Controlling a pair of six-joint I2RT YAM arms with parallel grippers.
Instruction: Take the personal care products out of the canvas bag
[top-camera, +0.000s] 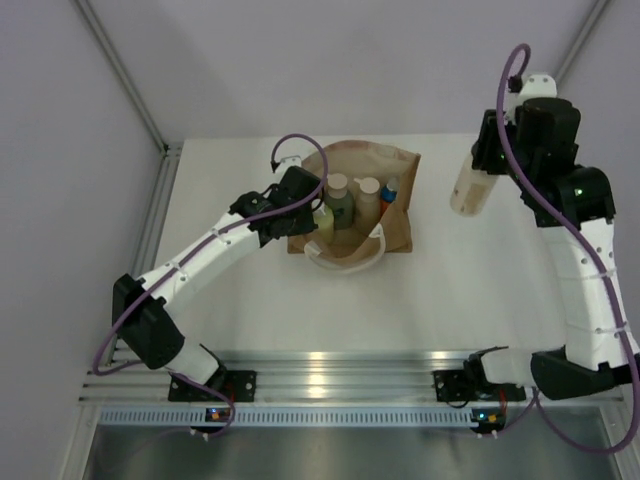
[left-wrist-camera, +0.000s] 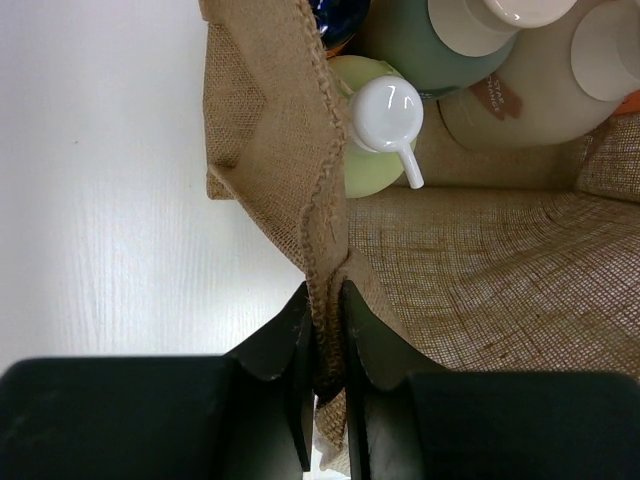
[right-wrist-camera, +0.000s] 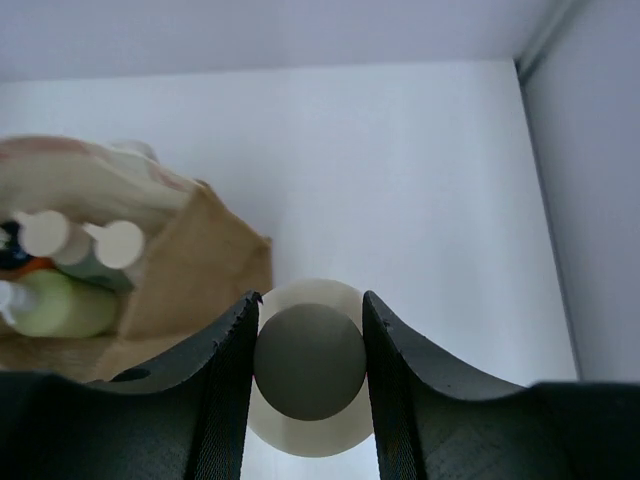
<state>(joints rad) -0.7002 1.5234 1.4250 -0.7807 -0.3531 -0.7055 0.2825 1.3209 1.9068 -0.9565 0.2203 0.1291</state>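
**Canvas bag.** The canvas bag (top-camera: 403, 222) is stood open on the white table (top-camera: 300, 310), toward the far middle of the surface. One white looped handle (top-camera: 345, 264) is draped over its near edge.

**Left gripper.** The left gripper (top-camera: 308, 208) is closed almost completely on the left wall of the bag. In the left wrist view the two black fingers (left-wrist-camera: 290, 350) are close together, and only the frayed fabric rim (left-wrist-camera: 322, 250) is pinched between them.

**Contents of the bag.** Four bottles are seen inside from above:
- A yellow-green bottle (top-camera: 322, 222) with a white pump head is placed nearest the pinched wall.
- A dark green bottle (top-camera: 338, 203) with a pale cap is placed just beyond it.
- A cream bottle (top-camera: 368, 195) with a pale cap is placed beside the dark green one.
- An orange bottle (top-camera: 388, 195) with a blue cap is placed against the right wall.

**Right gripper.** The right gripper (top-camera: 482, 158) is positioned to the right of the bag, well apart from it. Its jaws are held slightly apart and are clamped on the top of a beige bottle (top-camera: 467, 190), which is outside the bag. In the right wrist view the round cap (right-wrist-camera: 310, 360) is gripped on both sides by the fingertips, and the pale body (right-wrist-camera: 310, 435) is seen behind it. The base of this bottle is not in contact with the table.
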